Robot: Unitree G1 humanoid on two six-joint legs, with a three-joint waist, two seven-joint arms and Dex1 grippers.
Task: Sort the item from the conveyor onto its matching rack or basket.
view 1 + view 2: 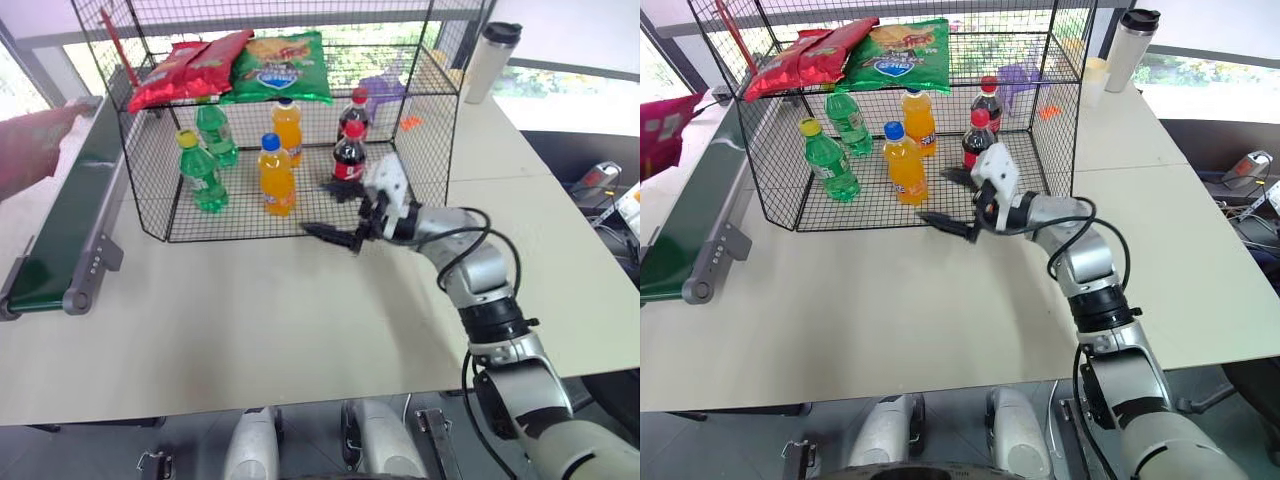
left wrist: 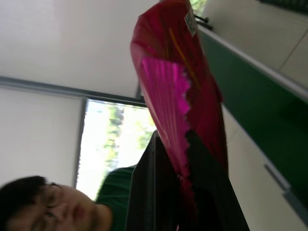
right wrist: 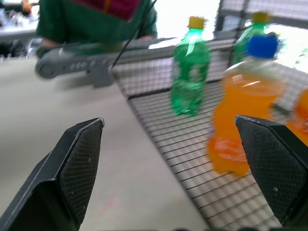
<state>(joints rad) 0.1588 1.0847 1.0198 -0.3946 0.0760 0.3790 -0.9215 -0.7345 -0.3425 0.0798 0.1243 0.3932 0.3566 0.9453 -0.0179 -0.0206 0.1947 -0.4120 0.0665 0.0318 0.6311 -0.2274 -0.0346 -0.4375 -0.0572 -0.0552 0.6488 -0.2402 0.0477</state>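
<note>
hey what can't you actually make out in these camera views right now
- Pink crisps bag: front print hidden; the left wrist view sees its crimped edge, and the head views cut it off at the frame edge.
- Left gripper: its fingertips are out of sight in the head views.
- Purple item behind the rack: too small, behind mesh.
- Orange bottle label: blurred in the right wrist view.
</note>
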